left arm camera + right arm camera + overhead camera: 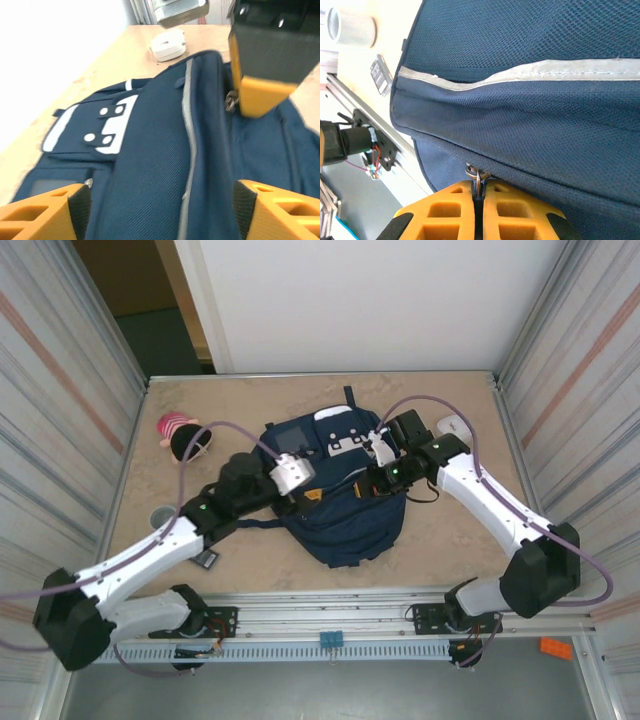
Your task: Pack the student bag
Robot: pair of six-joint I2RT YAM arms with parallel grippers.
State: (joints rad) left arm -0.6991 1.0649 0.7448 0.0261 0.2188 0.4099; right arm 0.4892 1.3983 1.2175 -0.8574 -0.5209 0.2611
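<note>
The student bag (345, 510) lies flat in the middle of the table, navy blue with white patches (107, 131) and a pale grey stripe along its zip edge (530, 70). My left gripper (308, 496) hovers over the bag's left side. It is open (160, 212), its orange fingers (45, 215) spread wide over the fabric and holding nothing. My right gripper (367, 484) is at the bag's middle, shut (479, 189) on the metal zipper pull (479, 175). The left wrist view shows that pull (231, 100) pinched under the right gripper's orange fingers (260, 95).
A pink plush toy (182, 435) lies at the back left of the table. A white device (455, 425) rests at the back right, beyond the bag (168, 46). A pale cylinder (352, 27) and a small dark card (382, 75) sit front left, near the rail.
</note>
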